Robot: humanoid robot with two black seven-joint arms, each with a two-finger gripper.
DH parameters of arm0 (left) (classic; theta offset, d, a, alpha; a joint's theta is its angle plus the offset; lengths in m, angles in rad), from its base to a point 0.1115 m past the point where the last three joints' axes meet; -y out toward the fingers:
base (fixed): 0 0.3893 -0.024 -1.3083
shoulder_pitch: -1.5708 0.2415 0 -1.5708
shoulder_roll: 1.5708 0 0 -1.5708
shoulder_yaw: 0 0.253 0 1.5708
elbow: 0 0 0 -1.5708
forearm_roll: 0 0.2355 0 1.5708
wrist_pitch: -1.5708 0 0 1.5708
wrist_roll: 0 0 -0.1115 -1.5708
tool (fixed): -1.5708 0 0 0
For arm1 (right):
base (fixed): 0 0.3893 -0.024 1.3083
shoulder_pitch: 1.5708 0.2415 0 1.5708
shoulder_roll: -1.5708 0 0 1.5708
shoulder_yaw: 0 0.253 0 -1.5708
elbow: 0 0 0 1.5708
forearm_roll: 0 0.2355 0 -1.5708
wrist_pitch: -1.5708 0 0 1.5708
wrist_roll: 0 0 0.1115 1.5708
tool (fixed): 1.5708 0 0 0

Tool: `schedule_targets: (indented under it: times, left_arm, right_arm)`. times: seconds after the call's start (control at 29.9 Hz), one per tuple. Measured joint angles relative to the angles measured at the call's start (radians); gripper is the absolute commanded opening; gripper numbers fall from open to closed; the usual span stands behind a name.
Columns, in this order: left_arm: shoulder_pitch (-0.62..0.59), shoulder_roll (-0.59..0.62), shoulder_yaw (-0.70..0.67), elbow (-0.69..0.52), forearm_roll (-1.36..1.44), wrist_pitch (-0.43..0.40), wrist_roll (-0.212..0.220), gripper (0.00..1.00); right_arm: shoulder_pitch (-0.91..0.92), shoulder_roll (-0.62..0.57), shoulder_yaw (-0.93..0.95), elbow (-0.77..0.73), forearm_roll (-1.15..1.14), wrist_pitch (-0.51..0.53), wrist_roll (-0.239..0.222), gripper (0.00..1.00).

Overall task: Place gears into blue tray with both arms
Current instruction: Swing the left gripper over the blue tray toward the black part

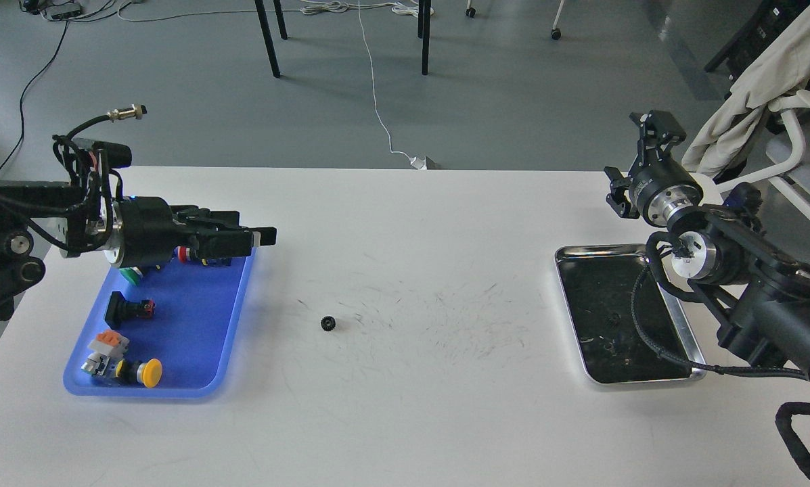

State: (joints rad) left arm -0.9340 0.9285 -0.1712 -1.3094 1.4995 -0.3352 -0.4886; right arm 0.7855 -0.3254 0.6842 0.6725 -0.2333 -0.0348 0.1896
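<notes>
Head view: one gear (328, 323) lies alone on the white table (405, 406), between the blue tray (195, 338) and the silver tray (580, 352). Left gripper (259, 237) hovers over the blue tray's far right corner, its opening impossible to judge. Right gripper (655, 128) hangs beyond the silver tray, fingers indistinct.

You have one gear (328, 323) on the table (405, 419), one blue tray (201, 338), one silver tray (699, 352), and two arms.
</notes>
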Motion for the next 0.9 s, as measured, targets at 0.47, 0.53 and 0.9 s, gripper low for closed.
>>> schedule_targets:
  times: [0.47, 0.53, 0.9]
  left_arm:
    - [0.055, -0.150, 0.027, -0.029, 0.207, 0.110, 0.000, 0.98]
    - [0.057, -0.186, 0.027, -0.014, 0.211, 0.113, 0.000, 0.98]
    - [0.095, -0.332, 0.031, 0.139, 0.262, 0.174, 0.000, 0.96]
  right_arm:
    - [0.047, -0.038, 0.054, 0.010, 0.000, 0.015, 0.031, 0.98]
    - [0.044, -0.047, 0.057, 0.019, -0.001, 0.016, 0.067, 0.99]
    - [0.033, -0.073, 0.050, 0.051, -0.003, 0.027, 0.216, 0.99]
